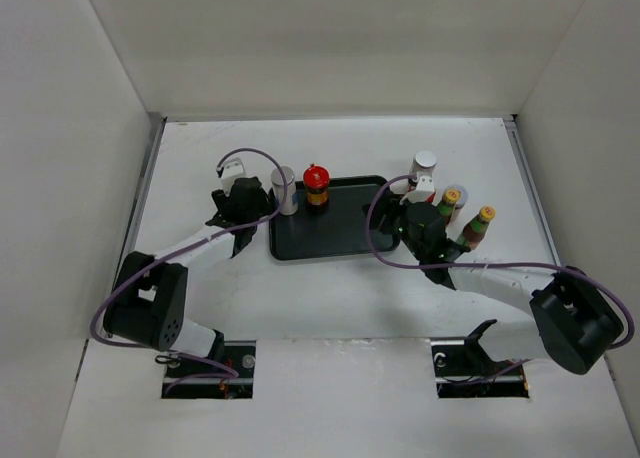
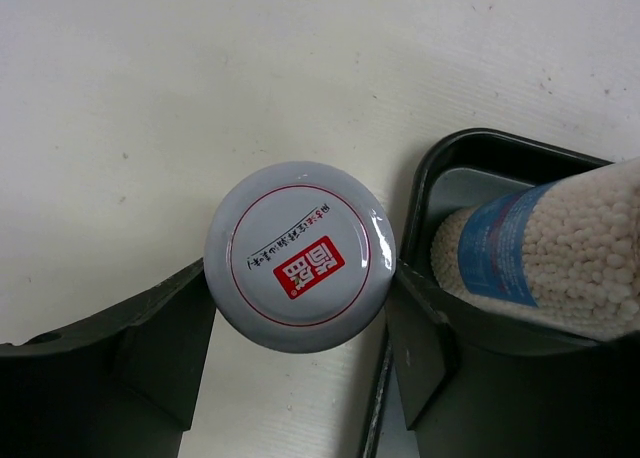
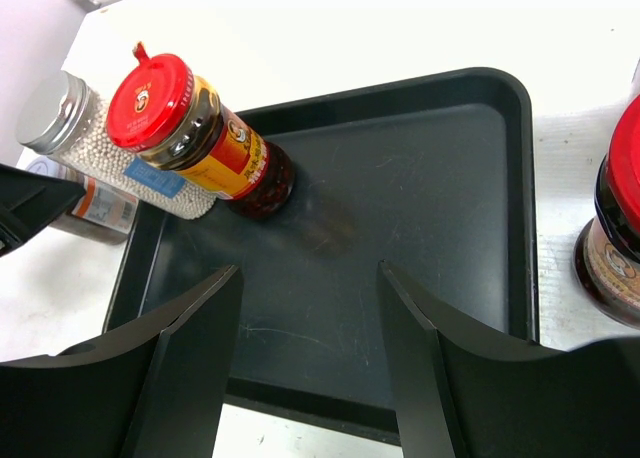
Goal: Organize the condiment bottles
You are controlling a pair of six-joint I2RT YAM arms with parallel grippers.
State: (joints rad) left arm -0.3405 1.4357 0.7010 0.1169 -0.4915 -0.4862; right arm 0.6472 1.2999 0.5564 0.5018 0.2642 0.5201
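Nearest, the right gripper hangs wide and empty over the black rectangular plastic tray. The left gripper pinches a white-capped round jar standing just outside the tray's left wall. Just past that wall, a silver-lidded jar of white beads and a red-capped glass jar stand inside. A shallow hold might slip, or the lift over the wall could knock the silver-lidded jar.

Light was bright, even, diffuse, from overhead; shadows soft & short. Glare streak sat on grey-capped bottle lid at approx 3 o'clock. Tray had faint sheen. Rt wrist-view fingers were dark, w/o detail; top view lo-res.
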